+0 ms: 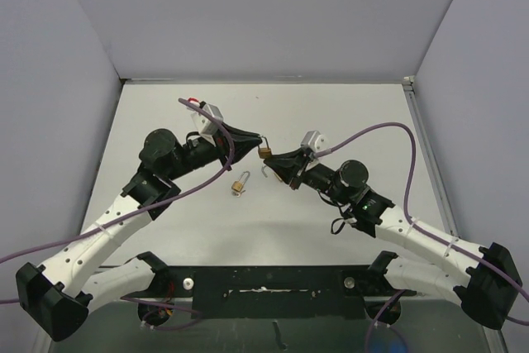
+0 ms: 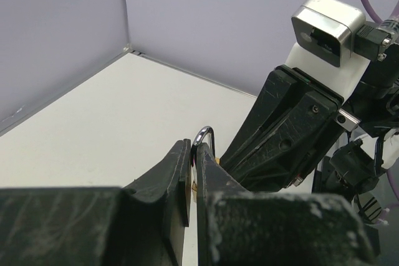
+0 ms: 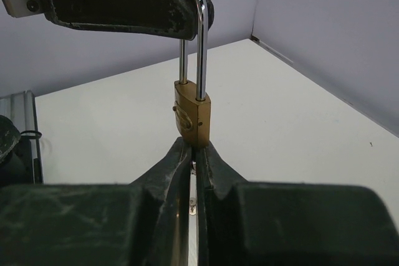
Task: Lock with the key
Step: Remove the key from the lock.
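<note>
A small brass padlock (image 3: 192,116) hangs in the air by its silver shackle (image 3: 201,42). My left gripper (image 1: 258,140) is shut on the shackle top, which sticks out between its fingertips in the left wrist view (image 2: 206,135). My right gripper (image 3: 194,147) is shut, its tips touching the bottom of the padlock body. A thin metal key (image 3: 192,204) shows only as a sliver between its fingers. In the top view the padlock (image 1: 265,152) sits between both grippers, and the right gripper (image 1: 274,159) is just right of it, above the table's middle.
A small brass and silver item (image 1: 240,185) lies on the white table (image 1: 347,113) just below the grippers. A thin silver hook-like piece (image 1: 266,171) shows under the padlock. Grey walls enclose the table on three sides. The right arm's cable (image 1: 388,134) arcs over the right half.
</note>
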`<state>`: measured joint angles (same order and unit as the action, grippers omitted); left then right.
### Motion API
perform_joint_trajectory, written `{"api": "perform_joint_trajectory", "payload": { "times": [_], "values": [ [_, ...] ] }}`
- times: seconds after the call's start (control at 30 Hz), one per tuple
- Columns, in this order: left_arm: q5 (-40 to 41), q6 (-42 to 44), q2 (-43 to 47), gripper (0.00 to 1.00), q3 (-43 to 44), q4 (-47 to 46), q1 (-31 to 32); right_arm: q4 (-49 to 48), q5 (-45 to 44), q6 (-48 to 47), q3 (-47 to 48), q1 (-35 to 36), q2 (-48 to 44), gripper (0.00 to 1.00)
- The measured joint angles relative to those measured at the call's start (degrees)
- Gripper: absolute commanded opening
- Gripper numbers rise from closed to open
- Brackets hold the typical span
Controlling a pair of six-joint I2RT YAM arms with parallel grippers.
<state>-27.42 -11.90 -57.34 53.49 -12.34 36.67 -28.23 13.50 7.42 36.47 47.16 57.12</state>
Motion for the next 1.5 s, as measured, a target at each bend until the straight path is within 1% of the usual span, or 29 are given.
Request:
{"api": "perform_joint_trajectory", "payload": {
  "times": [0.23, 0.5, 1.07, 1.17, 1.33, 1.5],
  "values": [
    [1.9, -4.1, 0.0, 0.0, -3.8, -7.5, 0.0, 0.0, -0.3, 0.7, -0.1, -0.3, 0.1, 0.0],
    [4.5, -7.3, 0.0, 0.0, -6.7, -12.7, 0.0, -0.9, -1.1, 1.9, -0.3, -0.3, 0.6, 0.0],
    [13.2, -13.4, 0.0, 0.0, -16.3, -27.8, 0.4, -1.7, -3.5, 4.3, -1.0, -0.3, 2.3, 0.0],
    [14.3, -13.4, 0.0, 0.0, -16.5, -28.9, 0.5, -1.5, -3.7, 4.5, -1.1, -0.3, 2.4, 0.0],
    [18.0, -13.0, 0.0, 0.0, -16.2, -35.1, 0.0, 1.7, -3.8, 4.7, -3.1, -0.3, 2.7, 0.0],
    [19.1, -12.4, 0.0, 0.0, -15.4, -37.0, 0.0, 4.7, -4.2, 4.6, -3.7, -0.3, 2.4, 0.0]
  ]
}}
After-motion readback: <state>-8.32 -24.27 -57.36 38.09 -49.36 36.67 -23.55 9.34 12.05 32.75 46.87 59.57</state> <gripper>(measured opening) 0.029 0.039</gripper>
